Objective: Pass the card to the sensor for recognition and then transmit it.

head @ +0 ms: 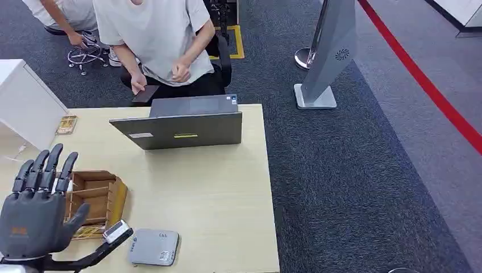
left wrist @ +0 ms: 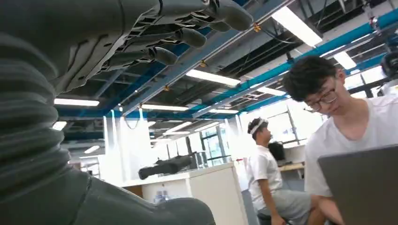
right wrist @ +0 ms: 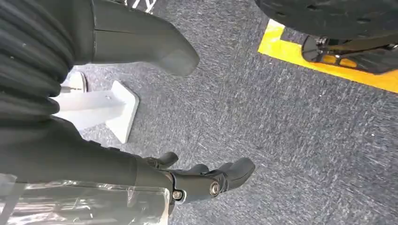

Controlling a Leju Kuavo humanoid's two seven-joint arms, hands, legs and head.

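While yellowish patterned cards (head: 85, 231) lie in the open wooden compartment box (head: 116, 196) on the pale wooden table (head: 227, 193), the grey left hand (head: 35, 213) hovers above it, fingers spread, holding nothing. The grey flat sensor (head: 153, 247) sits just beside the box. The right hand (right wrist: 155, 140) hangs over carpet, fingers apart.

A dark grey open laptop (head: 181, 122) stands at the far edge of the light wooden surface (head: 216, 193). Behind it sits a person in a white T-shirt (head: 159, 34). A white cabinet (head: 25, 102) stands beside the surface's left edge.
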